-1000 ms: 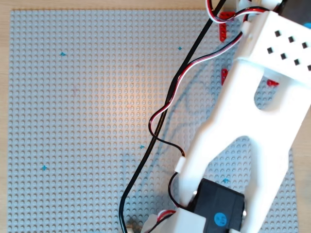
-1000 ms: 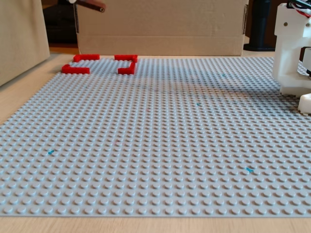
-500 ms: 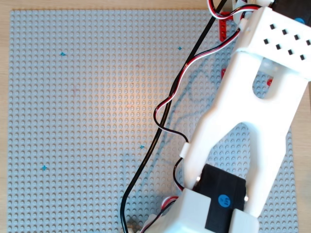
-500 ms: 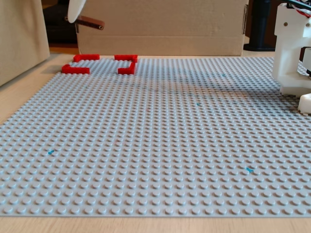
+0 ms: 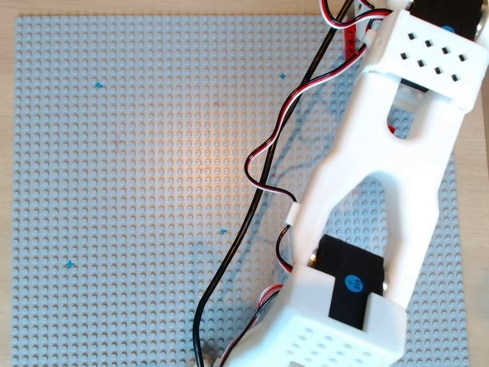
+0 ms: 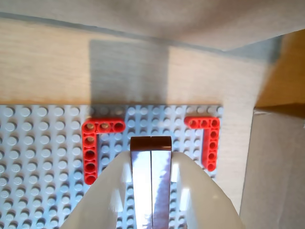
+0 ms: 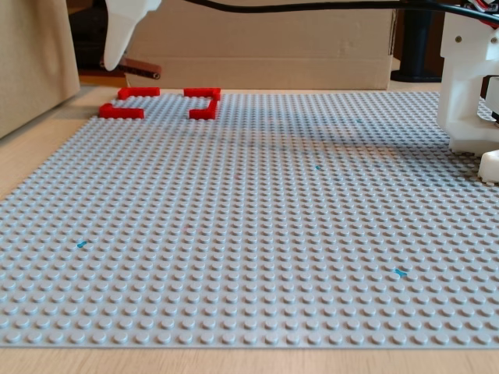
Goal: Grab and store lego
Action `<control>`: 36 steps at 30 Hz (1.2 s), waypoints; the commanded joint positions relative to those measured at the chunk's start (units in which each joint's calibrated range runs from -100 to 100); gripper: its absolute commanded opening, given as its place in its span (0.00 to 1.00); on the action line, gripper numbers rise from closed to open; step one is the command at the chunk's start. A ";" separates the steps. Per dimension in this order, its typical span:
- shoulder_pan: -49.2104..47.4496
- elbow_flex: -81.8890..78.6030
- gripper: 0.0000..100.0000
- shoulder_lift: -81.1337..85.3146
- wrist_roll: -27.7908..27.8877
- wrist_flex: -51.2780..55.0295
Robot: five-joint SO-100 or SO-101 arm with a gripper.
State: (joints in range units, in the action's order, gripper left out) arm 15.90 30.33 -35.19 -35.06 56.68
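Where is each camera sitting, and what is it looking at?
Overhead view: hangs above, looking straight down at the large grey studded baseplate; the white arm crosses the right side.
Wrist view: rides on the arm, looking past the claw, shut on the long reddish-brown Lego brick, at two red L-shaped corner pieces.
Fixed view: sits low at the table edge, looking across the baseplate; claw top left, arm base right.
Wrist and fixed views share the brick and red corner pieces.

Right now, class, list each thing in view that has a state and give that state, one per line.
Tool: shut on the brown lego, above the baseplate.
Brown lego: held, lifted.
Red corner pieces: lying flat on the baseplate.
Grey baseplate: flat on the table.
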 commanded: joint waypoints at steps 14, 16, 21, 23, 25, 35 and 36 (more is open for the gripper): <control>1.01 2.52 0.02 -1.73 2.43 -1.30; 1.38 2.52 0.02 -1.65 2.43 0.18; 1.46 2.52 0.02 -1.31 2.48 1.23; 1.23 2.52 0.02 -1.31 2.48 1.32; 1.16 2.52 0.02 -1.90 2.43 1.49; 1.08 1.70 0.02 -2.49 2.43 1.66; 1.08 1.61 0.02 -3.00 2.43 1.66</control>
State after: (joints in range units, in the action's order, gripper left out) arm 16.50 30.33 -38.05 -32.85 58.06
